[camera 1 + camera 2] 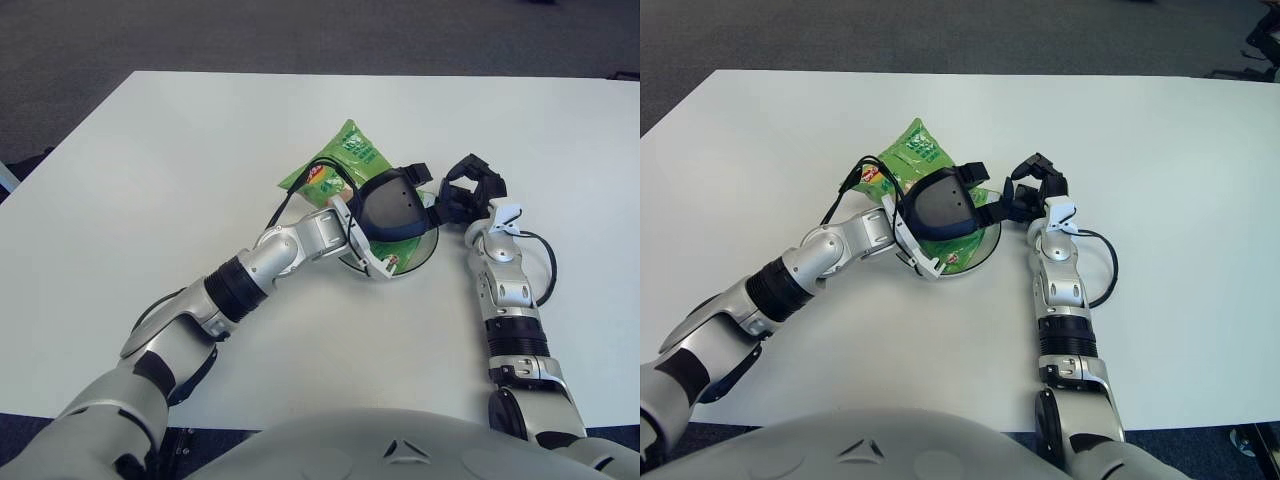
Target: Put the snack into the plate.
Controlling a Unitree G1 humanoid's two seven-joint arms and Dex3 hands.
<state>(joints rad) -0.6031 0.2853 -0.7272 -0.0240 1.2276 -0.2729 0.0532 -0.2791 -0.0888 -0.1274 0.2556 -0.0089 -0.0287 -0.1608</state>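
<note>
A green snack bag (pixel 347 150) lies tilted over the far-left rim of a clear round plate (pixel 418 256) in the middle of the white table. My left hand (pixel 390 207) is over the plate, its black palm covering the bag's lower end, fingers stretched out to the right. Part of the bag shows inside the plate under the hand (pixel 962 258). My right hand (pixel 463 197) is at the plate's right rim, with its fingers curled against the rim. The plate's centre is hidden by the left hand.
The white table (pixel 180 160) spreads wide on all sides, with its far edge meeting dark carpet. A black cable (pixel 546 262) loops beside my right forearm. Another cable (pixel 300 190) runs along my left wrist.
</note>
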